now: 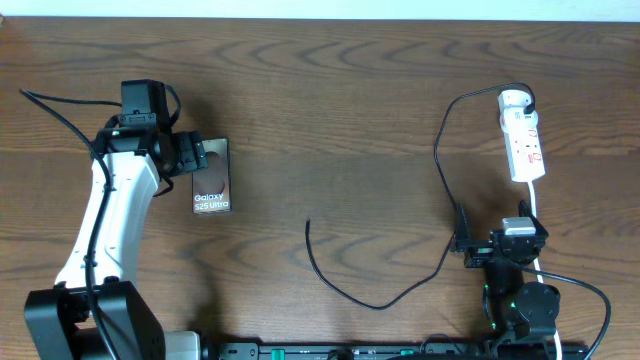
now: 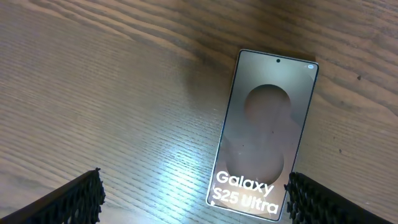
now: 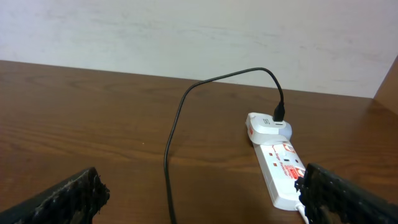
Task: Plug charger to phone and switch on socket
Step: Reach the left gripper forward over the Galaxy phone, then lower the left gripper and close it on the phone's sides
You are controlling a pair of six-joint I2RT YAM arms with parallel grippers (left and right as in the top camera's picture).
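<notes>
The phone [image 1: 211,182] is a brown slab with white "Galaxy S25 Ultra" lettering, lying flat on the table at the left. My left gripper [image 1: 192,155] hovers over its far end, open and empty. In the left wrist view the phone [image 2: 267,124] lies between the spread fingers [image 2: 196,202], close to the right one. The charger cable [image 1: 345,292] runs from the socket [image 1: 523,135] in a long curve, and its free tip [image 1: 308,223] rests on the table at centre. My right gripper [image 1: 500,243] is open and empty, just short of the socket [image 3: 280,168], with the cable [image 3: 169,155] below its fingers [image 3: 208,202].
A white adapter [image 3: 267,124] sits plugged into the far end of the socket, with the cable coming out of its top. A white lead [image 1: 537,215] runs from the socket's near end toward the right arm. A pale wall [image 3: 186,31] stands behind the table.
</notes>
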